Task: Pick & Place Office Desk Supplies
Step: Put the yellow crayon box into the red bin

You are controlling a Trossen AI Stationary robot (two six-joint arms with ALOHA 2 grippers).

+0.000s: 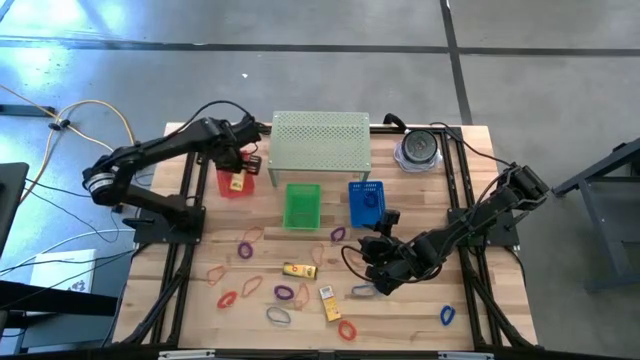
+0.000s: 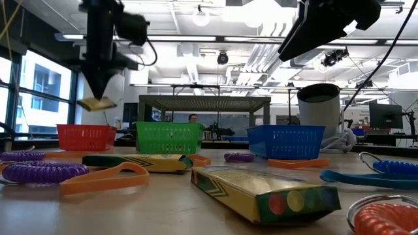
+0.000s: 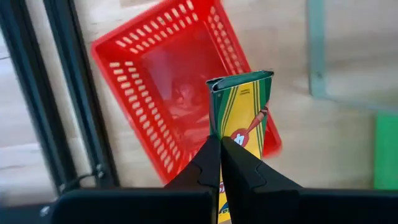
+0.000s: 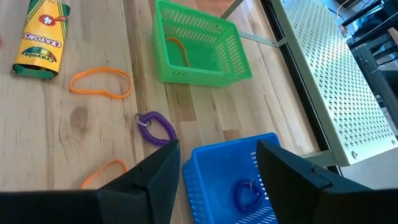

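My left gripper (image 3: 221, 146) is shut on a yellow-green crayon packet (image 3: 241, 112) above the red mesh basket (image 3: 143, 68), at the table's far left (image 1: 236, 182). In the low view the packet (image 2: 98, 103) hangs over the red basket (image 2: 85, 137). My right gripper (image 4: 217, 168) is open and empty, just on the near side of the blue basket (image 4: 230, 180), which holds a blue coiled loop (image 4: 249, 194). Two more packets (image 1: 299, 270) (image 1: 329, 302) and several coloured loops lie on the table's near half. My left gripper pinches the crayon packet between its two fingers, on its flat faces (image 3: 233, 142). The packet's closed end (image 3: 239, 81) sticks out past the fingertips. The fingers point down from above. The packet is lifted clear, over the red basket.
The green basket (image 1: 302, 205) holds an orange loop (image 4: 177, 50). The pale green perforated shelf (image 1: 321, 140) stands behind the baskets. A round grey thing (image 1: 418, 150) sits at the far right. A purple coil (image 4: 155, 127) and an orange loop (image 4: 99, 82) lie near my right gripper.
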